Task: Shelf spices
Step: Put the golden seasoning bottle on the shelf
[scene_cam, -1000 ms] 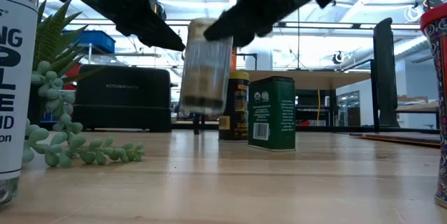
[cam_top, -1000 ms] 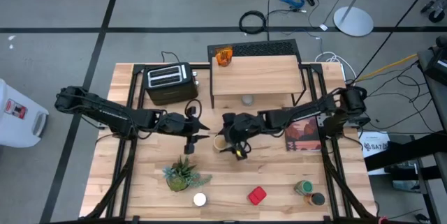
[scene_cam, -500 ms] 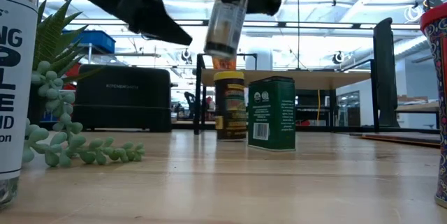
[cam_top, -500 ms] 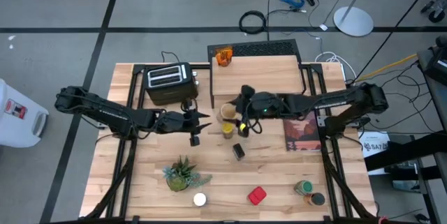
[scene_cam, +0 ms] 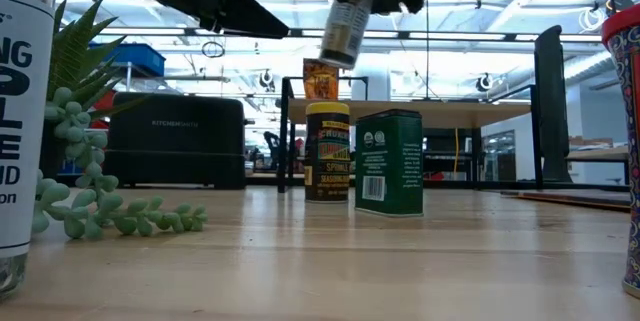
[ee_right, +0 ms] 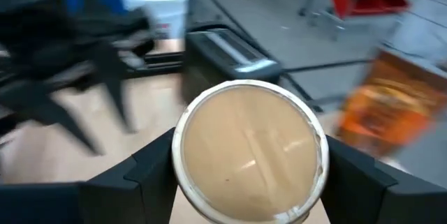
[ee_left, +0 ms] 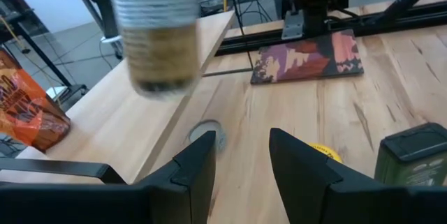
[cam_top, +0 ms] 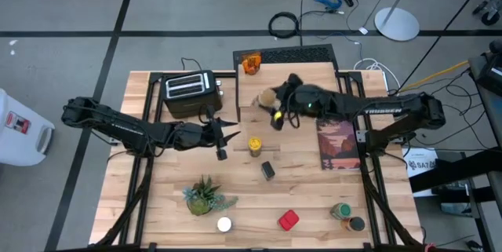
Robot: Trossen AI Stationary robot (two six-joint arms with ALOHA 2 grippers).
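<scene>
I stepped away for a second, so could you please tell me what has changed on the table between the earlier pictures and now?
The right gripper, shut on the tan-lidded jar, has lifted it from mid-table, beside the yellow-lidded jar, up and back over the shelf. The left gripper, fingers open, has moved a little up and back. The yellow-lidded jar, dark square tin, red tin and toaster stayed put.

Bright, even overhead lighting; both wrist views smear with motion blur, backlit low view glares.
</scene>
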